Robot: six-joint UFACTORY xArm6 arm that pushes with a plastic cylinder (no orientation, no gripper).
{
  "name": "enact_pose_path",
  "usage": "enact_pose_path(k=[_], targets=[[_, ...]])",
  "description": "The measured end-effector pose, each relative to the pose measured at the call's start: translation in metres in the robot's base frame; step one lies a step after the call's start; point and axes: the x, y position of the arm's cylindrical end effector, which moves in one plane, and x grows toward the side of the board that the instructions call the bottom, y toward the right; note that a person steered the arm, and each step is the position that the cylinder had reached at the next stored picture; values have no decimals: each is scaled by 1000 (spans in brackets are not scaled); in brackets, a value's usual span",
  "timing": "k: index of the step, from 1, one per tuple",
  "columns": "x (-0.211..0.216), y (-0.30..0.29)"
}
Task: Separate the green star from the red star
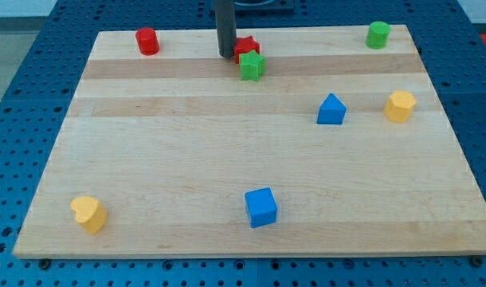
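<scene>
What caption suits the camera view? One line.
My tip sits left of the touching red star and green star.

Wooden board (187,159) — eight coloured blocks, scattered

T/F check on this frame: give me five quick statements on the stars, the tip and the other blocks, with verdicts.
1. The green star touches the red star. True.
2. My tip is at the view's right of the red star. False: it is just at its left, close beside it.
3. Two blue blocks are on the board. True: a blue triangle and a blue cube.
4. The red cylinder sits at the view's bottom left. False: it is at the top left; a yellow block is bottom left.
5. The green cylinder touches the green star. False: it stands far off at the top right.
</scene>
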Motion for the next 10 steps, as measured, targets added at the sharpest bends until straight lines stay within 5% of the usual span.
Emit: enact_pose_path(k=[3, 6, 10], targets=[[29, -24], [47, 42], [13, 40]])
